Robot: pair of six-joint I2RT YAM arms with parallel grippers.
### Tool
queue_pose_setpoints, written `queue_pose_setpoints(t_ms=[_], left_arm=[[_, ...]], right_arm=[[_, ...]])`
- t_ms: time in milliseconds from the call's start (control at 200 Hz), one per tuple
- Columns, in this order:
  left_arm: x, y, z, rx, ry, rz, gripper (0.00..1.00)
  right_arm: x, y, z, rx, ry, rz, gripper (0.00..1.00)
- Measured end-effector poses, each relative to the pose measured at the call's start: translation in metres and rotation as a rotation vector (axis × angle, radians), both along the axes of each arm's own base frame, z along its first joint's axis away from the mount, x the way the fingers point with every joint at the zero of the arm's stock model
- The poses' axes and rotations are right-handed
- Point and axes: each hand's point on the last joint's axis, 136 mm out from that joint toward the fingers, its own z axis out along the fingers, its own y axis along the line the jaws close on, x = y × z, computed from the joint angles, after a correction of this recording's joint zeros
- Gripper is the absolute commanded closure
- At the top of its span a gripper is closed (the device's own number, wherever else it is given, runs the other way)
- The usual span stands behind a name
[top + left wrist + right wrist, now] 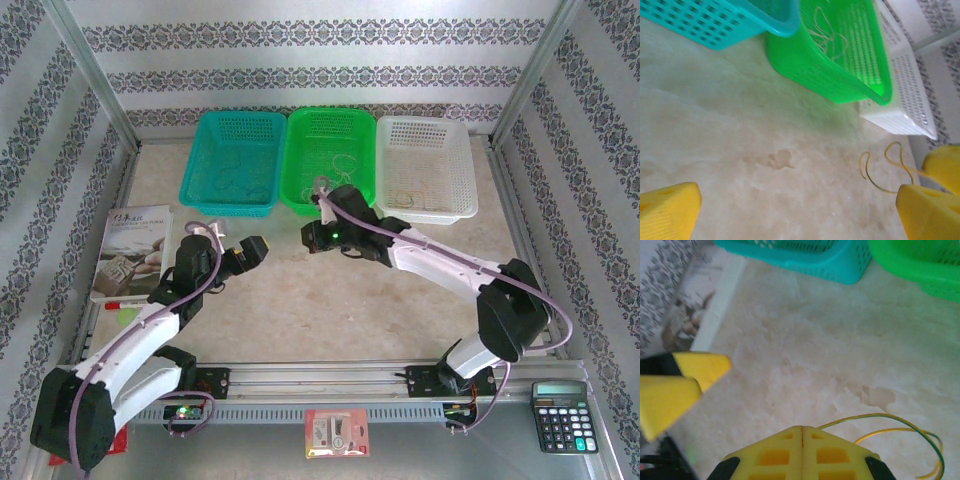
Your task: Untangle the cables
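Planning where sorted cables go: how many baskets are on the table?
3, side by side at the far edge: teal basket left, green basket middle, white basket right. None looks hidden.

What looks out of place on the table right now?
One yellowish cable loops loose over the table, pinched in the shut right tool, away from the other cables in the green basket. A faint brownish stain marks the surface nearby.
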Motion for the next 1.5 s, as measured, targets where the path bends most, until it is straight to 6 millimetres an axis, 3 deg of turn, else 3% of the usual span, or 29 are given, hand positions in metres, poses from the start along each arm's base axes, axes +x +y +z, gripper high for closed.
queue_pose_setpoints(t_ms=[180, 405, 515, 729, 974, 1499], left_arm=[[-0.001, -0.032, 0.004, -0.047, -0.035, -0.131, 0.01], [-0.002, -0.069, -0.004, -0.058, -0.030, -0.245, 0.03], [-0.002, -0.084, -0.005, -0.066, -0.042, -0.281, 0.04], [-0.006, -0.104, 0.016, -0.040, -0.139, -0.341, 0.06], [-0.008, -0.097, 0.055, 0.072, -0.363, -0.336, 0.06], [-0.005, -0.113, 0.063, 0.216, -0.474, -0.431, 0.05]], right_arm=[[0.008, -0.015, 0.025, 0.137, 0.034, -0.049, 1.00], [0.005, -0.014, 0.067, 0.280, 0.016, -0.044, 1.00], [0.004, -0.013, 0.078, 0.316, 0.010, -0.043, 1.00], [0.003, -0.013, 0.077, 0.328, 0.024, -0.047, 1.00], [0.002, -0.012, 0.076, 0.335, 0.037, -0.046, 1.00], [-0.014, 0.002, 0.076, 0.336, 0.050, -0.001, 1.00]])
